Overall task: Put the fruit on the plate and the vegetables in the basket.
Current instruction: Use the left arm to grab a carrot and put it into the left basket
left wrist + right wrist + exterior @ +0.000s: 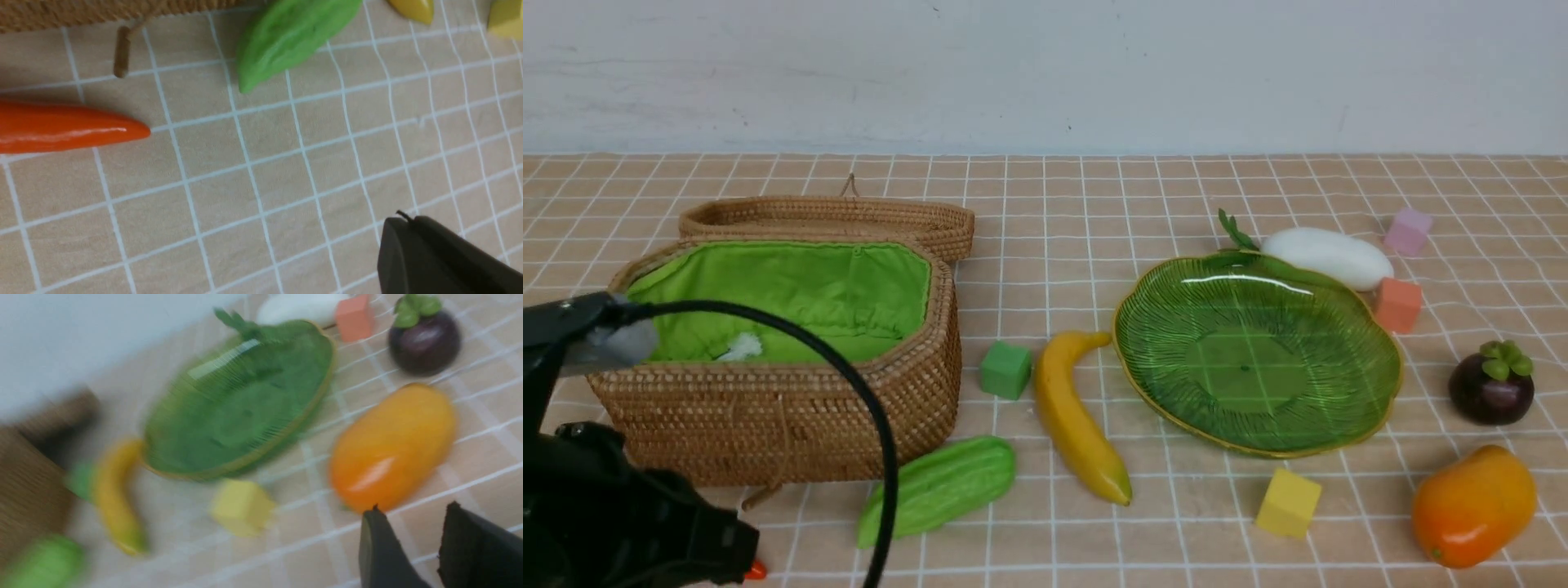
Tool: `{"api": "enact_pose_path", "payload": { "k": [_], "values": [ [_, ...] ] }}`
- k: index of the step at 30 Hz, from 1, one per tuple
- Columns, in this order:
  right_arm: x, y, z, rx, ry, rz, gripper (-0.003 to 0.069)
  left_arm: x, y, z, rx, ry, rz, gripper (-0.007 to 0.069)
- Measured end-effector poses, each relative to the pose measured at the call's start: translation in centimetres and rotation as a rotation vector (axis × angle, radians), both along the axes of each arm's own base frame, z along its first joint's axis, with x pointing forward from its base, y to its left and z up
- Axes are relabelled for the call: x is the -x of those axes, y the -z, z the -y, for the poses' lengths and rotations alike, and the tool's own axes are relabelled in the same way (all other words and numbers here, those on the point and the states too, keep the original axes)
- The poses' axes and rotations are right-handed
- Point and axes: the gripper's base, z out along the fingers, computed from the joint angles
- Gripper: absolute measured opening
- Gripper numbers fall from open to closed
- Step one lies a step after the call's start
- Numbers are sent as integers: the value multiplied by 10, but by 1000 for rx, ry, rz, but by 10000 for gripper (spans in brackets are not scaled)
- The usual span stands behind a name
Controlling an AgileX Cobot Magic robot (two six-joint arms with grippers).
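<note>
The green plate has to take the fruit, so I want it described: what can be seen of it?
The plate is a wide, shallow, leaf-shaped dish of translucent green glass, ribbed, with a thin golden scalloped rim. It lies flat on the checked tablecloth, right of centre, nothing in it. The banana reaches its left rim and the radish lies just behind; contact cannot be told.

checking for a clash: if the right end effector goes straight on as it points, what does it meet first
Most likely the mango, which lies just ahead of the right end effector. Depth is unclear, so it could pass above it.
</note>
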Motion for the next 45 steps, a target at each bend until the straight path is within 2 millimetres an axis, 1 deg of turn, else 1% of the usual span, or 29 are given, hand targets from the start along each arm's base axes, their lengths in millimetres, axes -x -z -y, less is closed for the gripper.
{"api": "enact_pose_path", "payload": {
  "k": [1, 2, 3, 5, 6, 8, 9, 11, 14, 15, 16, 19, 20, 21, 22, 23, 26, 27, 29, 30, 31, 33, 34, 35, 36, 37, 38, 40, 45],
  "values": [
    [0, -1, 0, -34, 3, 2, 242, 0, 0, 0, -1, 3, -1, -13],
    [-1, -5, -1, -138, 19, 30, 242, 2, 1, 0, -6, 18, -12, -13],
    [-1, -7, 0, -194, 29, 54, 242, 2, 1, 0, -8, 26, -19, -13],
    [-2, -12, 1, -276, 46, 93, 239, 3, 1, 1, -14, 45, -19, -13],
    [-2, -13, 0, -314, 47, 92, 230, 3, 1, 1, -12, 57, -10, -13],
    [-1, -14, -1, -325, 31, 74, 220, 3, 0, 2, -5, 66, -3, -13],
    [2, -20, -6, -301, -30, 29, 195, 2, -2, 3, -2, 91, 18, -13],
    [8, -41, -13, -211, -147, -18, 158, 1, -5, 6, 15, 123, 32, -13],
    [16, -82, -25, -17, -379, -113, 94, -3, -9, 13, 8, 202, 46, -13],
    [18, -86, -26, -4, -395, -107, 90, -3, -9, 14, 4, 209, 47, -13],
    [20, -108, -30, 88, -497, -123, 71, -4, -9, 19, -17, 263, 44, -13],
    [24, -150, -37, 258, -685, -123, 53, -5, -6, 33, -92, 397, 38, -13],
    [26, -161, -39, 318, -747, -122, 52, -6, -5, 40, -135, 469, 43, -13],
    [26, -165, -39, 334, -762, -112, 52, -6, -6, 41, -141, 481, 48, -13],
    [27, -178, -41, 401, -828, -100, 52, -7, -5, 51, -201, 585, 65, -13],
    [28, -183, -42, 436, -861, -92, 52, -9, -5, 56, -233, 634, 77, -13],
    [28, -190, -43, 486, -892, -65, 52, -16, -6, 63, -292, 703, 90, -13],
    [28, -191, -43, 522, -905, -49, 54, -23, -5, 63, -342, 739, 100, -13],
    [27, -191, -42, 540, -909, -41, 56, -26, -3, 61, -370, 756, 98, -13],
    [28, -191, -42, 560, -918, -36, 57, -29, -1, 52, -426, 771, 87, -13],
    [28, -190, -42, 568, -923, -36, 59, -31, -1, 46, -447, 768, 73, -13],
    [29, -189, -42, 589, -936, -37, 62, -36, 1, 28, -508, 742, 40, -13],
    [29, -189, -42, 591, -936, -35, 62, -37, 1, 27, -513, 743, 41, -13],
    [29, -189, -42, 610, -947, -33, 64, -42, 3, 10, -559, 715, 29, -13],
    [29, -189, -42, 613, -949, -33, 64, -43, 3, 9, -561, 711, 31, -13],
    [30, -188, -42, 627, -956, -27, 67, -47, 8, -3, -587, 699, 29, -11],
    [30, -188, -42, 636, -960, -24, 67, -50, 14, -10, -602, 699, 19, 6],
    [30, -188, -42, 653, -968, -15, 69, -57, 27, -16, -623, 722, -26, 55],
    [30, -188, -42, 693, -985, 6, 70, -75, 58, -24, -710, 813, -138, 277]
  ]
}}
